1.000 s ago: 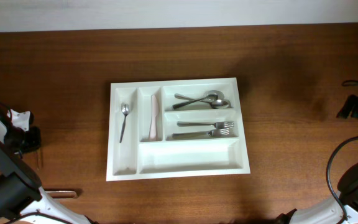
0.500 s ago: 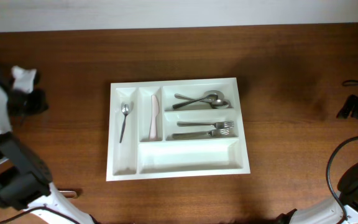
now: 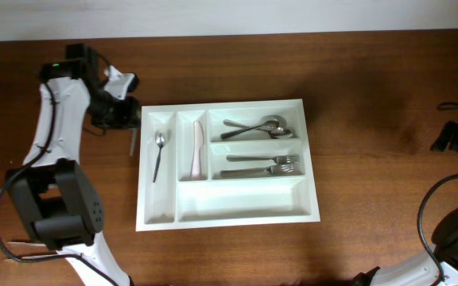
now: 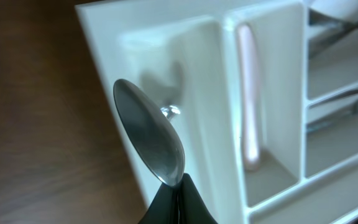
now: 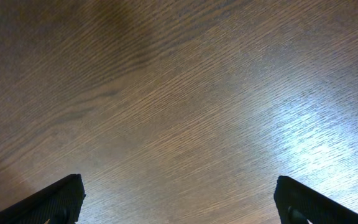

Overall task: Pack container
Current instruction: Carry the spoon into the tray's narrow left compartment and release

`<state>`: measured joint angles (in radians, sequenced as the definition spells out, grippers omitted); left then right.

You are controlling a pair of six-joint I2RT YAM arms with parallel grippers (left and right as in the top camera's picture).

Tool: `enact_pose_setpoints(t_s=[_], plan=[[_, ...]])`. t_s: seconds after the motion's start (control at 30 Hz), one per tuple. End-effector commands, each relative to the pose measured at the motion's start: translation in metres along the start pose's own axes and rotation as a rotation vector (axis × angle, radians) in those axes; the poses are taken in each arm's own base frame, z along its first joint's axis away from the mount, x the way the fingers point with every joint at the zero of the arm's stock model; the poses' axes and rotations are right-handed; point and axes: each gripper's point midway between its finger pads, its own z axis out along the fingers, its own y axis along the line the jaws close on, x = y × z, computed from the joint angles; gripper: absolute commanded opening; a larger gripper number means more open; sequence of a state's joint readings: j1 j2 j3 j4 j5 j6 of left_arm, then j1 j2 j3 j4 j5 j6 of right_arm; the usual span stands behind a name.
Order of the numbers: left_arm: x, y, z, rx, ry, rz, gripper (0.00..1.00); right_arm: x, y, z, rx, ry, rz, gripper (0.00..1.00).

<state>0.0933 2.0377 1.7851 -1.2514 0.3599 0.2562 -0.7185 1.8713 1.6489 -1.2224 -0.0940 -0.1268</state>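
A white cutlery tray (image 3: 221,104) lies at the table's middle. Its left slot holds a small spoon (image 3: 158,155), the slot beside it a pink knife (image 3: 196,149). The right slots hold spoons (image 3: 257,127) and forks (image 3: 262,164); the long front slot is empty. My left gripper (image 3: 124,116) is just outside the tray's back left corner, shut on a metal spoon (image 3: 132,141). In the left wrist view the fingers (image 4: 178,200) pinch the spoon (image 4: 151,140), whose bowl is over the tray's rim (image 4: 143,22). My right gripper (image 5: 179,202) is open and empty over bare wood.
The right arm (image 3: 454,137) sits at the table's far right edge, far from the tray. The left arm's links (image 3: 54,206) stand at the front left. Brown wooden tabletop (image 3: 372,95) surrounds the tray.
My left arm has swung from the table's left edge up and to the right, to the tray's back left corner, carrying the spoon. The right arm has not moved.
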Motion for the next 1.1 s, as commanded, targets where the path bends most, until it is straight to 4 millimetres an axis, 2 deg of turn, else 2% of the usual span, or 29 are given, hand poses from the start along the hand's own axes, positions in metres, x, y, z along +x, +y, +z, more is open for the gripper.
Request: enact_pose_setpoints(t_s=[0.0, 0.17, 0.2, 0.27, 0.33, 0.43, 0.63, 0.7, 0.93, 1.0, 1.07], plan=[[0.003, -0.019, 0.008, -0.004, 0.042, -0.061, 0.02, 0.0, -0.001, 0.002, 0.001, 0.004, 0.011, 0.99], [0.014, -0.026, 0.019, -0.055, 0.097, -0.065, 0.04, 0.0, -0.001, 0.002, 0.001, 0.004, 0.011, 0.99], [0.015, -0.028, 0.02, -0.054, 0.105, -0.062, 0.1, 0.0, -0.001, 0.002, 0.001, 0.004, 0.011, 0.99], [0.017, -0.031, 0.021, -0.052, 0.113, -0.058, 0.39, 0.0, -0.001, 0.002, 0.001, 0.004, 0.011, 0.99], [0.016, -0.032, 0.021, -0.053, 0.112, -0.056, 0.42, 0.0, -0.001, 0.002, 0.001, 0.004, 0.011, 0.99], [0.014, -0.03, 0.021, -0.058, 0.103, -0.054, 0.6, 0.0, -0.001, 0.002, 0.001, 0.004, 0.011, 0.99], [0.004, -0.014, 0.015, -0.1, 0.055, -0.06, 0.81, 0.0, -0.001, 0.002, 0.001, 0.004, 0.011, 0.99], [-0.003, -0.009, 0.009, -0.104, 0.025, -0.067, 0.99, 0.0, -0.001, 0.002, 0.001, 0.004, 0.011, 0.99], [-0.014, 0.008, -0.008, -0.126, -0.03, -0.094, 0.99, 0.0, -0.001, 0.002, 0.001, 0.004, 0.011, 0.99], [-0.02, 0.013, -0.021, -0.132, -0.074, -0.165, 0.99, 0.0, -0.001, 0.002, 0.001, 0.004, 0.011, 0.99], [-0.03, 0.017, -0.044, -0.141, -0.144, -0.222, 0.99, 0.0, -0.001, 0.002, 0.001, 0.004, 0.011, 0.99]])
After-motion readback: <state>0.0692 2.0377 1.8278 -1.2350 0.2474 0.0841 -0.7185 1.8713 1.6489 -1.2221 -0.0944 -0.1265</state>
